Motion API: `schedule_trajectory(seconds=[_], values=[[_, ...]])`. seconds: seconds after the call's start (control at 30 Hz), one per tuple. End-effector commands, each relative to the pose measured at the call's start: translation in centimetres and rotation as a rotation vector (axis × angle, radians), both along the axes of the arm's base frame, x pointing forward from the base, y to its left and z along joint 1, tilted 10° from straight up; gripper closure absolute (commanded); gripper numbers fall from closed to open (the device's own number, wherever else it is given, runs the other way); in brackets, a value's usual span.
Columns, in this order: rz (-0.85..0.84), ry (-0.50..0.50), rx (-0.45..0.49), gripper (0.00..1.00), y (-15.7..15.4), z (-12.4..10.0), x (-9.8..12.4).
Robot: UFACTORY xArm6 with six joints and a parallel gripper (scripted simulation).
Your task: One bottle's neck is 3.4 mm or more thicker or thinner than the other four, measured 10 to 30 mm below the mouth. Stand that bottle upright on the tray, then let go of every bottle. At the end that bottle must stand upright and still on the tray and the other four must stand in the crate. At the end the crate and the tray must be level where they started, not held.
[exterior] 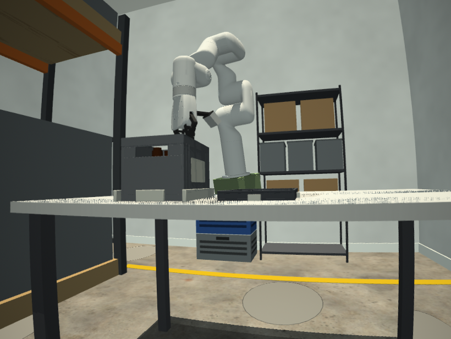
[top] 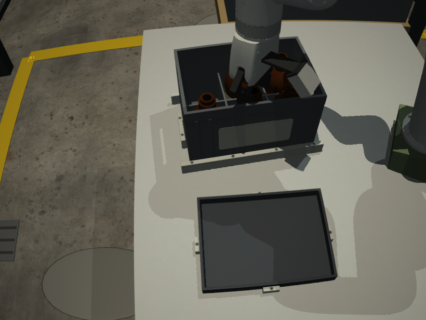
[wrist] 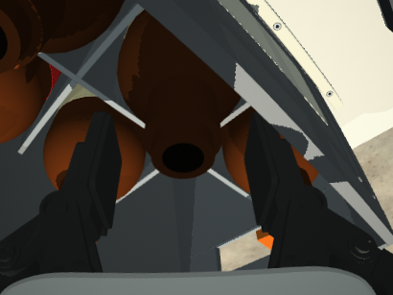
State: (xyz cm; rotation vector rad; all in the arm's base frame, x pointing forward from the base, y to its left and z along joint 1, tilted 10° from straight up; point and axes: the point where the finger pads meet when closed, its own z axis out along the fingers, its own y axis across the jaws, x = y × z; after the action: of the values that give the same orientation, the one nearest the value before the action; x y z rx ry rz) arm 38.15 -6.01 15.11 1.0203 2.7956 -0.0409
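The dark crate (top: 308, 120) (exterior: 153, 175) stands level on the table, with brown bottles inside. My gripper (top: 245, 97) (wrist: 182, 135) reaches down inside its front wall. The fingers are open, one on each side of the neck of a bottle (wrist: 182, 102), with gaps on both sides. That bottle stands in a divided cell. In the wrist view, other bottles show at left (wrist: 129, 148), right (wrist: 234, 155) and far left (wrist: 19, 112). One bottle (top: 207, 100) is at the crate's front left, another (top: 278, 77) at the right. The tray (top: 303, 224) (exterior: 233, 196) holds nothing. Neck widths cannot be compared here.
Thin dividers (wrist: 127, 114) separate the cells. A long pale rail (top: 253, 158) runs along the crate's front, and small blocks (top: 270, 289) edge the tray. The arm's green base (top: 406, 155) is at the right. The wrist camera housing (top: 304, 80) hangs over the crate's right end.
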Motion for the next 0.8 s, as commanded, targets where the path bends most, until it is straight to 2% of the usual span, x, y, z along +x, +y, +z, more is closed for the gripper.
schedule_trajectory(seconds=[0.0, 0.27, 0.77], values=[[0.000, -0.004, -0.001, 0.35, 0.1, 1.3, 0.0], [0.000, -0.004, -0.001, 0.35, 0.3, 3.9, -0.4], [0.000, -0.004, -0.001, 0.35, 0.6, 7.3, -1.0]])
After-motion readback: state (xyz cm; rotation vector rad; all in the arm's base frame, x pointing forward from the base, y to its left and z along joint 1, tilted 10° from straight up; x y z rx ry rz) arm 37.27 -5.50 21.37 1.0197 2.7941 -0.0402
